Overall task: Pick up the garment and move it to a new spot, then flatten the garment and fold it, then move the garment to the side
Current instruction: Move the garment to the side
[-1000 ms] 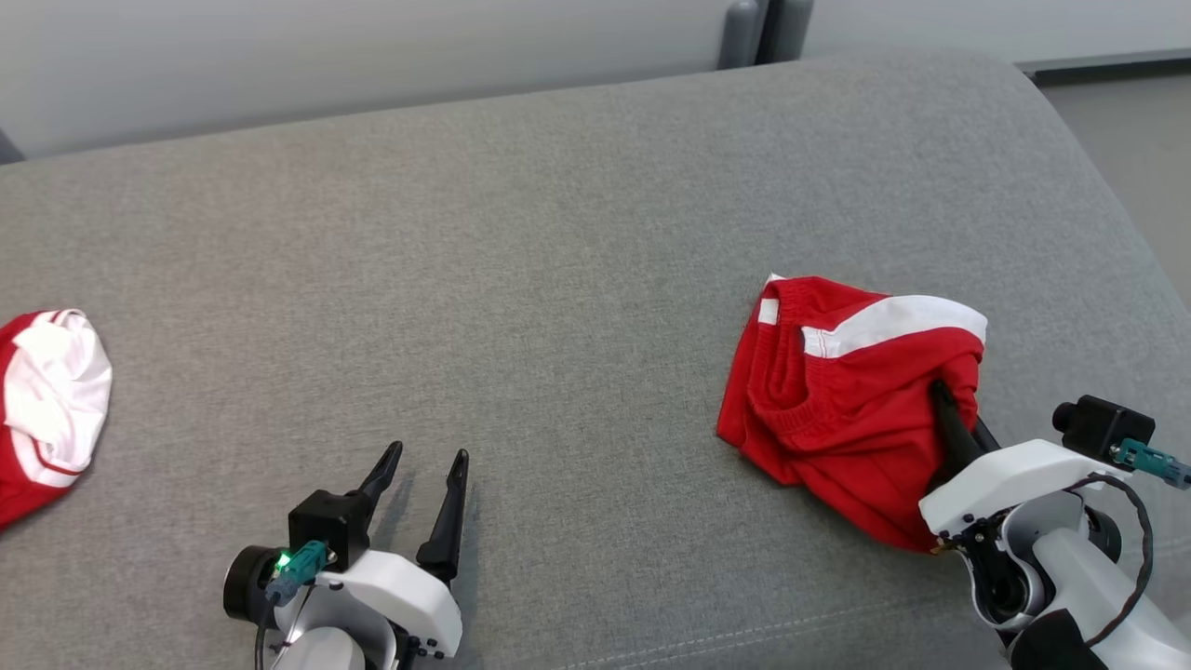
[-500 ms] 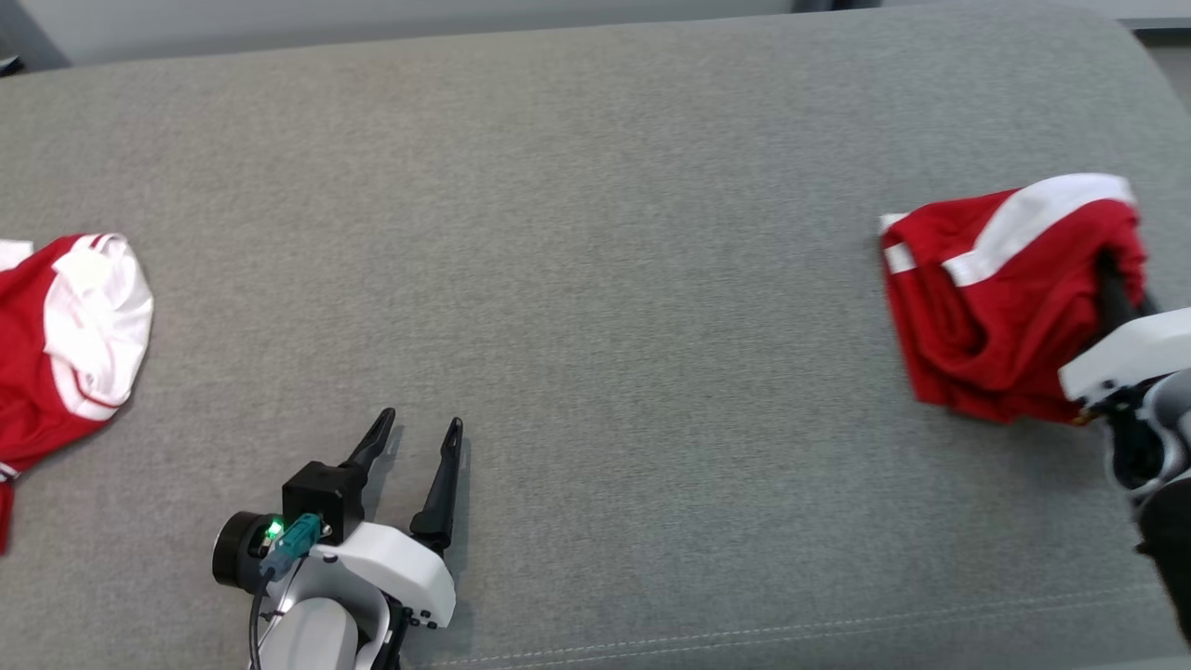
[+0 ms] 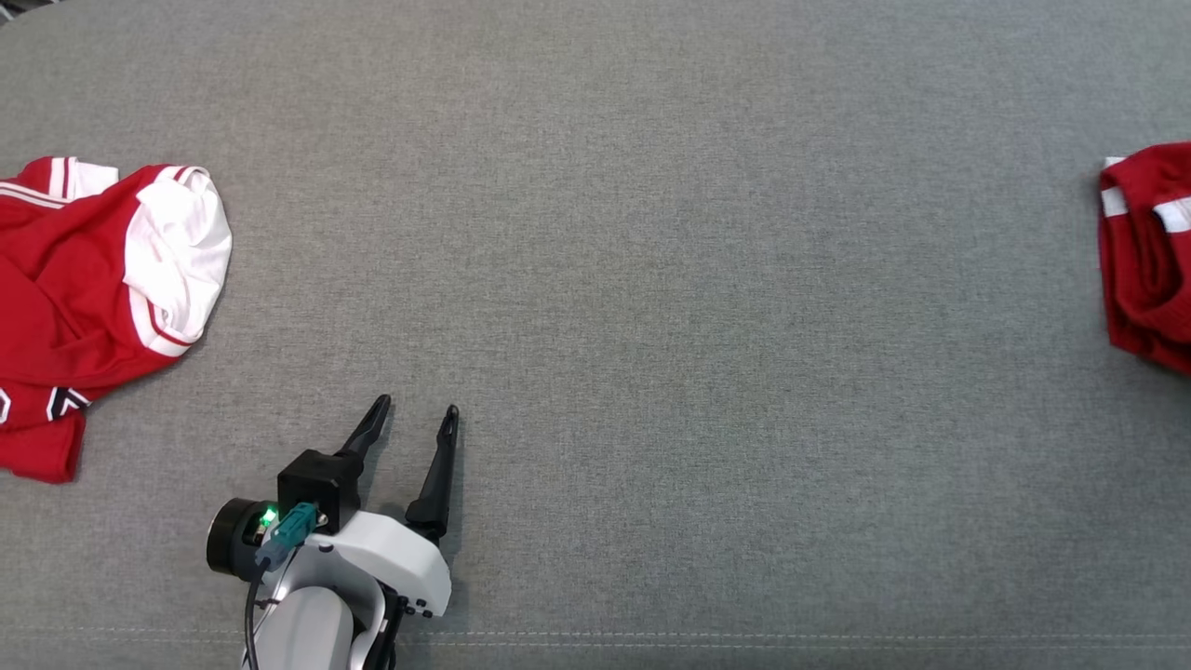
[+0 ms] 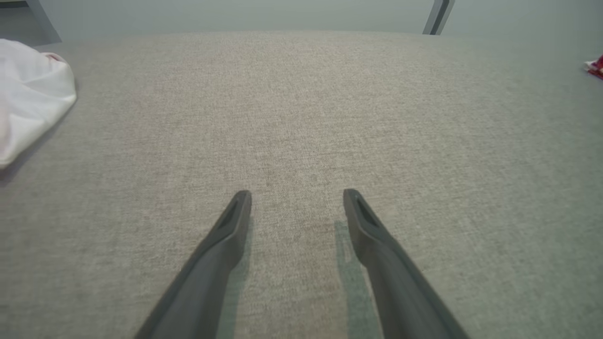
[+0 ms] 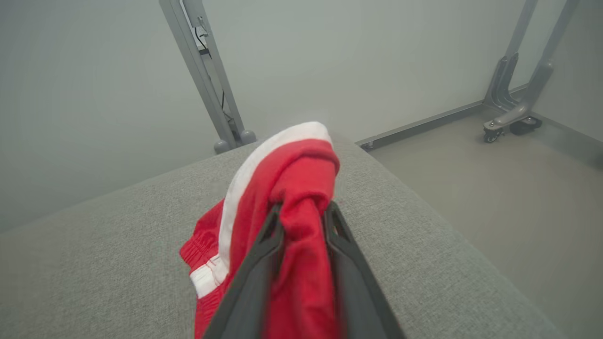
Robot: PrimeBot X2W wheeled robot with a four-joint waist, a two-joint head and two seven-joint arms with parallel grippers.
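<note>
The left claw rested low over the grey fabric cushion, near its front seam, its white forearm entering from the bottom edge of the head view. Its two dark fingers pointed away from the robot and stood spread wide apart with nothing but bare fabric between them, as the left wrist view confirmed.

At the cushion's far right end, near its rounded corner, the right claw pinched a bunched fold of the red shorts between nearly closed fingers, the cloth humped above the tips.

In the head view the shorts were cut off by the right edge. Only a red strip with white bands could be seen, and their full outline could not be made out. The right wrist view showed a white stripe running from the lower left up over the top of the bundle, with the gathered waistband drooping to the left onto the cushion. The shorts' long axis could not be told.

A red-and-white jersey lay crumpled at the cushion's left end, partly out of frame and well apart from both claws.
</note>
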